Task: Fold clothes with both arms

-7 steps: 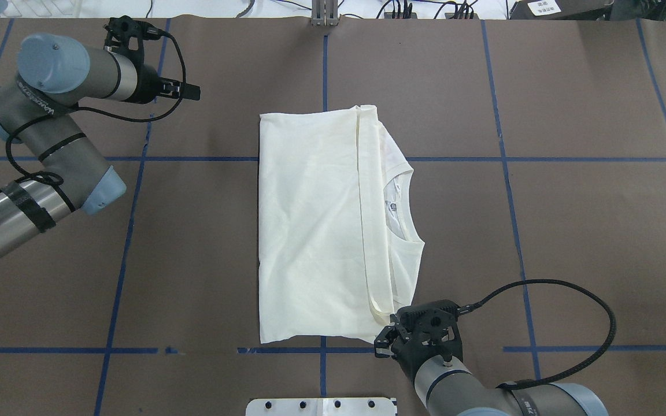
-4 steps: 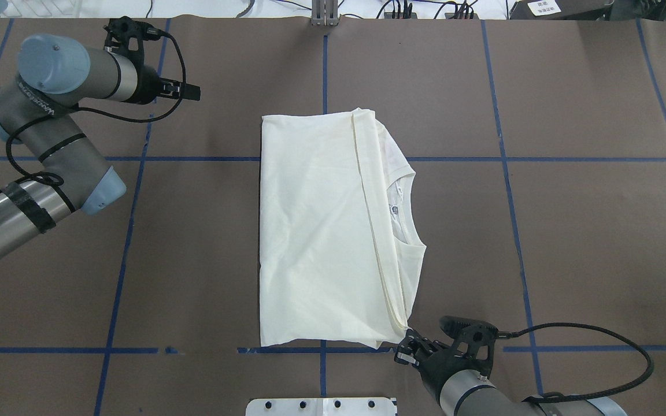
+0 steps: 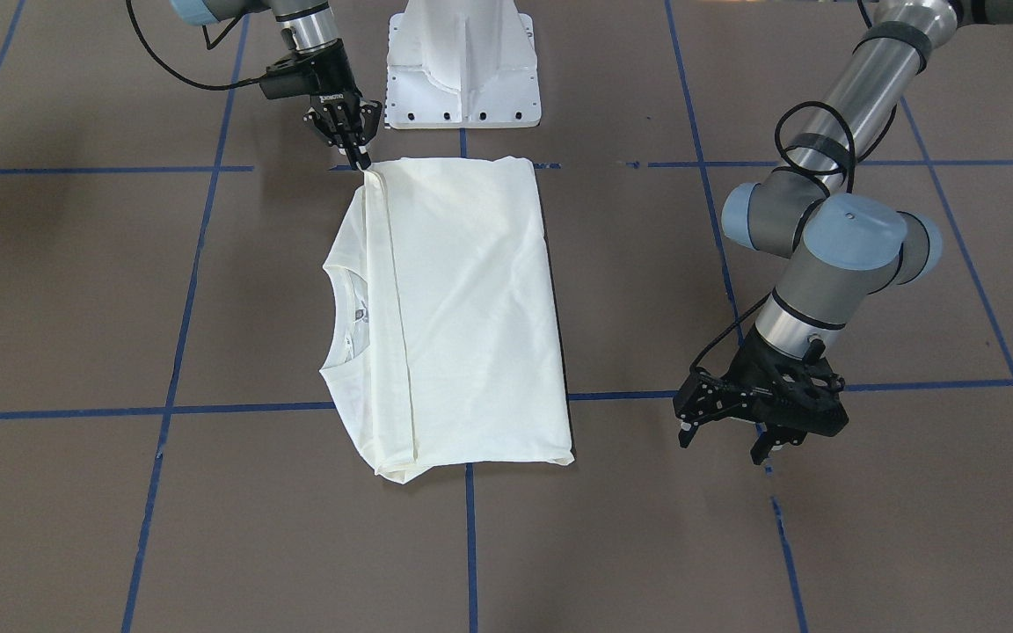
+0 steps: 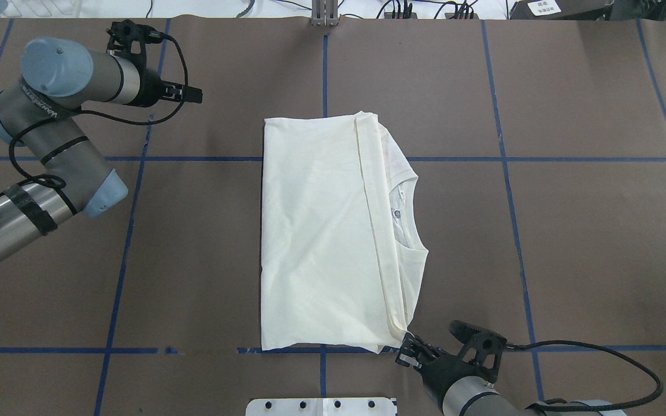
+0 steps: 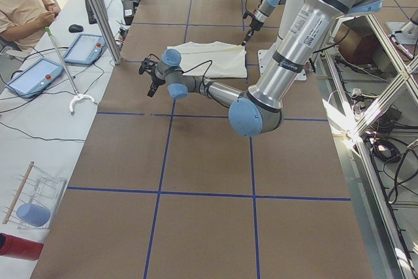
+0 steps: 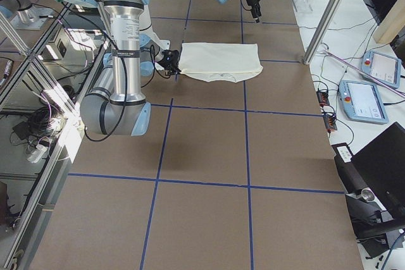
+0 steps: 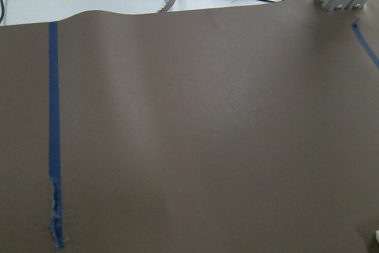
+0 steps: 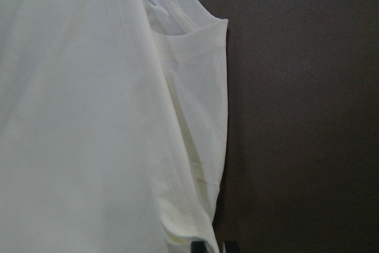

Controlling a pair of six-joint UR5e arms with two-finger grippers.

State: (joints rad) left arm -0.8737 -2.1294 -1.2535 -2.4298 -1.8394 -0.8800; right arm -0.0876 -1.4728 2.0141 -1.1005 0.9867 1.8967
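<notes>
shirt: cream-white T-shirt lies flat mid-table, folded into a long rectangle. No sleeves show. The collar pokes out on the robot's right side.
top layer: the hem band runs across just short of the collar, slightly slanted. Its near end curls up a little.
right gripper: low at the shirt corner nearest the robot's base, tips on or just beside the hem-band corner. Fingers are close together. No view shows whether cloth is pinched between them.
left gripper: fingers apart, empty, hovering over bare table well off the shirt's left side. Its wrist cam shows mostly table and blue tape.
step (my read): settling the near corner of the fold-over layer.
how to do it well:
- If cloth is in the pinch, spread the fingers fully before any move.
- Back off low and straight away from the corner. No sideways sweep, or the band drags and the slant gets worse.
- Check the corner lies flat, not curled.
- For the next fold, take both corners of one edge, one per arm. Lift together at equal height and keep the edge taut.
risk: thin jersey clings to the pads, so a fast retreat could flip the corner.
</notes>
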